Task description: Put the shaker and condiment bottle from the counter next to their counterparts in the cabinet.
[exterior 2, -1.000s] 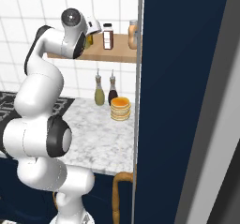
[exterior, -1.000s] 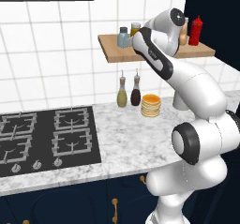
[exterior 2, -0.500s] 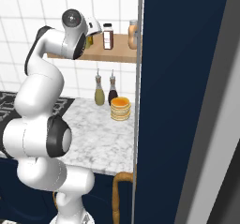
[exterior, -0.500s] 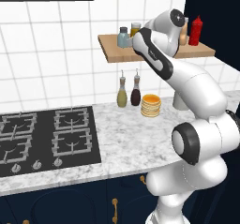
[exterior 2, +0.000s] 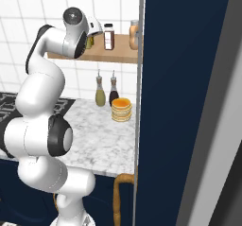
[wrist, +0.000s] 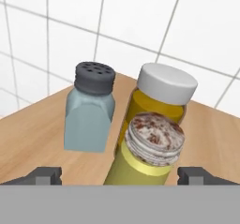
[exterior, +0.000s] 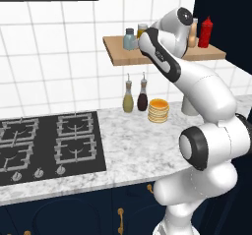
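Standing on the cabinet [wrist: 33,129] plank, the shaker [wrist: 147,153] sits between the spread tips of the gripper [wrist: 119,175], neither dark tip touching it. Judging by this, the shaker's half of the job looks done: it rests just in front of a yellow jar [wrist: 161,96] with a whitish lid, with a pale blue shaker [wrist: 91,110] close beside (the counterparts it was meant to join). The condiment bottle [exterior: 193,32] appears already up on the shelf too, next to the red squeeze bottle [exterior: 206,31], so little seems left beyond backing the arm away. The shaker's long axis looks roughly upright, though it leans across the hand view, its speckled grey cap pointing up toward the camera.
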Available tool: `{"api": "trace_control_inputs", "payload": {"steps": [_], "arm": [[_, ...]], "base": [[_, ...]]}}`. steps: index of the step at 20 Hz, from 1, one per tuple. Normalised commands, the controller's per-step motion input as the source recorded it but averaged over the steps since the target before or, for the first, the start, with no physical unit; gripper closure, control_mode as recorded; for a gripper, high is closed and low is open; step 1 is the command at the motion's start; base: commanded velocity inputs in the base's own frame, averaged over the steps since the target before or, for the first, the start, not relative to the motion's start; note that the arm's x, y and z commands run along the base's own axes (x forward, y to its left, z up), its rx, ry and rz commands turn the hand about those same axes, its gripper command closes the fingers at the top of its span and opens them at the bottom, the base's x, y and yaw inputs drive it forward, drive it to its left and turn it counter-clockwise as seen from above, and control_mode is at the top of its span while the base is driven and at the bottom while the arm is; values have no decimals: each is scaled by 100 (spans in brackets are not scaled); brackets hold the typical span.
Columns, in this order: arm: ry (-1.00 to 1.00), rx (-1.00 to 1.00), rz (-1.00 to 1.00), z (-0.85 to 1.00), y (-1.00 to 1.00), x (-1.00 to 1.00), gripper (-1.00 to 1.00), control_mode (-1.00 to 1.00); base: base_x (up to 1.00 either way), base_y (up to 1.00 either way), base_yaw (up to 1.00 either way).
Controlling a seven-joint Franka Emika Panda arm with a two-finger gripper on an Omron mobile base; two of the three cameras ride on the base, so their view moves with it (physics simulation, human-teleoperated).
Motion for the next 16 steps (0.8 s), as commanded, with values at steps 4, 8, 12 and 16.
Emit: {"api": "trace_control_inputs", "payload": {"steps": [4,8,12,16], "arm": [[0,0,0,0,-21,-5,-100,-100],[0,1,0,0,-26,-20,-100,-100],[0,3,-4,0,-30,-34,-100,-100],[0,7,-6,0,-28,-43,-100,-100]], "base": [[0,0,0],[0,0,0],[0,0,0],[0,0,0]]}}
